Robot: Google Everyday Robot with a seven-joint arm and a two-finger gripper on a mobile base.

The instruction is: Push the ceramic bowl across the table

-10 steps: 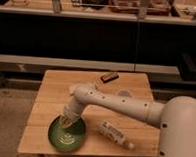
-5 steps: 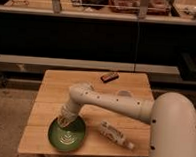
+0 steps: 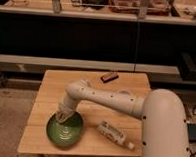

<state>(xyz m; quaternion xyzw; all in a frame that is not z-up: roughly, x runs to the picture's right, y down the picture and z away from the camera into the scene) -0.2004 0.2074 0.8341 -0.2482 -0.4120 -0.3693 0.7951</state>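
ceramic bowl point(image 3: 65, 129): wide, shallow, green glazed, darker rim, pale pattern in the middle; sits at the near left corner of the table, close to the front edge
gripper point(image 3: 62, 117): fingers drawn together, nothing held; tip down on the far rim of the bowl, or just inside it, which i cannot tell
step in hand: judged as the push itself, with contact made at the rim
how to do it well: keep the tip low against the wall, push slow and level so the glaze does not let it slip over; steer away from the near edge, where the bowl has little room
table point(image 3: 51, 88): light wood, plank-slatted top, grooves that may catch the bowl's foot
bottle point(image 3: 112, 134): pale, lying on its side to the right of the bowl, apart from it
arm point(image 3: 108, 97): smooth white shell, reaching across the top from the right
dark object point(image 3: 109, 77): small, flat, near the far edge
cup point(image 3: 124, 93): small, pale, behind the arm, hard to make out
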